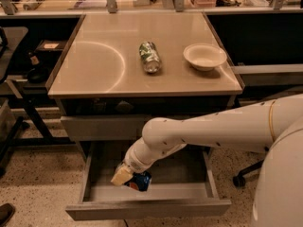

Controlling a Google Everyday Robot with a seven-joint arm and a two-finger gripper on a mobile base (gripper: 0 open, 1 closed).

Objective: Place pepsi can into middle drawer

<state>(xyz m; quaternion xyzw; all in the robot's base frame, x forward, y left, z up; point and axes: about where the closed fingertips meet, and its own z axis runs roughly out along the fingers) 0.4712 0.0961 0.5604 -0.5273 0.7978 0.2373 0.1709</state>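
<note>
Partly, end effector [125, 176] hides pepsi can [140, 182]

White rounded arm [213, 129] bears dark screw dots, cream gripper [122, 175] down in the middle drawer [147, 208].

The tan cabinet top [94, 74] carries two things: a green-and-silver can [150, 56] lying on its side near the middle, and a white bowl [205, 56] upright to its right, apart from it. Below, the middle drawer [147, 208] stands pulled out toward the near side. The pepsi can [140, 182] is held over its tray left of centre, and the gripper [122, 175] is at the can's left side.
</note>
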